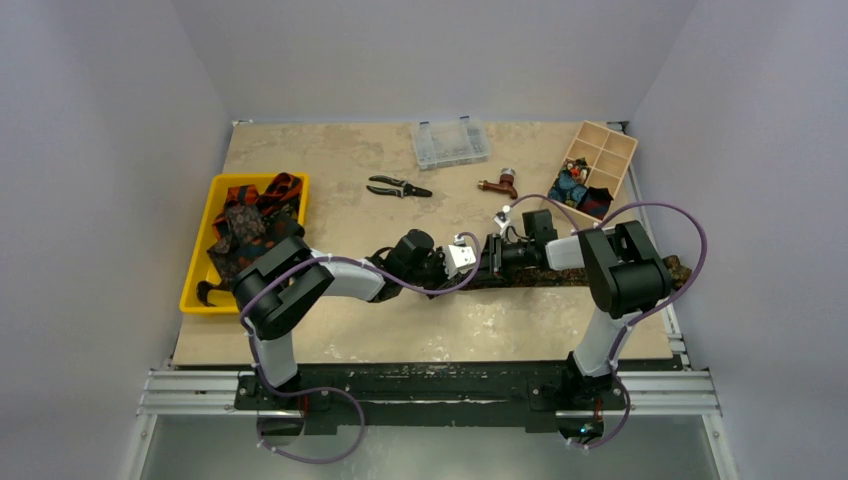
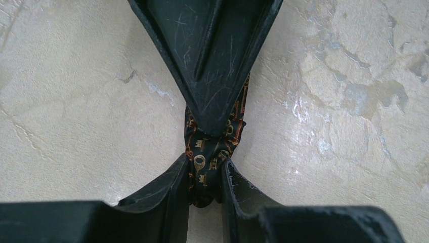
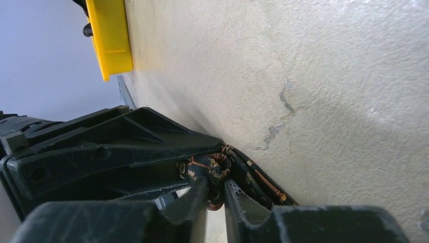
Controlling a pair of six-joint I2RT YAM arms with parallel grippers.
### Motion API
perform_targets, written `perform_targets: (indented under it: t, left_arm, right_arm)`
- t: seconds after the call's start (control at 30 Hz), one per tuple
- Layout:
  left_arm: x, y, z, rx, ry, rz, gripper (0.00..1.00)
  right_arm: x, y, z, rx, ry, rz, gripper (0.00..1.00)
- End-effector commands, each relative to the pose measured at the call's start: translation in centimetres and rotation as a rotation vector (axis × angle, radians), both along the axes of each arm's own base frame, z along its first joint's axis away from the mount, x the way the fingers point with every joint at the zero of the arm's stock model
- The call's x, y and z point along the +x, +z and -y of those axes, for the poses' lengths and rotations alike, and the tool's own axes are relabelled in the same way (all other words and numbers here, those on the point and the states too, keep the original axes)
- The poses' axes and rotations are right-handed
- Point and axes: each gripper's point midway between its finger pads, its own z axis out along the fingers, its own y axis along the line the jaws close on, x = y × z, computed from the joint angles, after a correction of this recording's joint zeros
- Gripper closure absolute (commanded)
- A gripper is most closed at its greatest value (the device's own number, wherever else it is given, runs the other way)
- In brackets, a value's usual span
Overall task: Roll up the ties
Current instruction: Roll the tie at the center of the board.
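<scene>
To the right of the yellow tray (image 1: 198,245), level with its near half, both tools meet low over the table (image 1: 330,150). The worked tie (image 2: 212,147) lies there. Its length runs away from the tray under the right arm, and its tray-side end is bunched into a small wad of layered folds, dark cloth with an orange-and-gold print. Whether the wad is a true coil cannot be told.

Left gripper (image 2: 206,169): jaws nearly closed, pinching the wad from one side.
Right gripper (image 3: 216,185): jaws nearly closed on the same wad from the opposite side, its tip almost touching the left tool's. Neither tool holds anything else.

Handling, as a judgement:
- The cloth is light, soft and limp, with no stiffness of its own.
- The folds will likely spring loose or slide sideways if one pinch is released before the other has control.
- The surface looks smooth, so expect slip under narrow fingertips.
- Take hold across the full width of the band at the wad, not on one edge.
- Feed the free length in straight and flat on the table.
- The risk is a skewed or slack roll rather than damage.

Inside the tray, loose ties (image 1: 245,225) lie heaped and tangled, so each is best taken by a narrow end. Beyond the tray's far right corner lie pliers (image 1: 398,187), apart from all cloth. Farther right of the tray, at the far edge, stand a clear plastic box (image 1: 450,142) and a wooden box (image 1: 615,150). The wooden box's nearer compartments hold rolled ties (image 1: 578,188).
</scene>
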Motion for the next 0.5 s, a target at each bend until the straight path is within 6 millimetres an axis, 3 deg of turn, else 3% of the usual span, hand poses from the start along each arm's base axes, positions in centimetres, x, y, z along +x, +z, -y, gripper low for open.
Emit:
perform_targets:
  t: [0.0, 0.1, 0.17, 0.27, 0.47]
  left_arm:
    - [-1.7, -4.0, -2.5, 0.136, 0.02, -0.109, 0.86]
    - [-1.9, -3.8, -2.5, 0.123, 0.008, -0.102, 0.8]
    - [-2.6, -3.3, -2.3, 0.078, -0.053, -0.104, 0.61]
    - [-3.1, -1.5, -2.1, -0.028, -0.13, -0.089, 0.48]
    - [-1.8, -0.1, -3.1, -0.091, -0.191, -0.052, 0.4]
  right_arm:
    - [0.1, -0.3, 0.2, -0.02, 0.029, 0.013, 0.89]
    - [0.7, -1.3, 0.8, -0.083, 0.028, 0.016, 1.0]
    - [1.0, -2.0, 1.3, -0.13, 0.023, 0.019, 1.0]
    - [0.9, -3.1, 1.8, -0.184, 0.025, 0.004, 1.0]
    - [1.0, -3.9, 2.1, -0.213, 0.037, -0.008, 1.0]
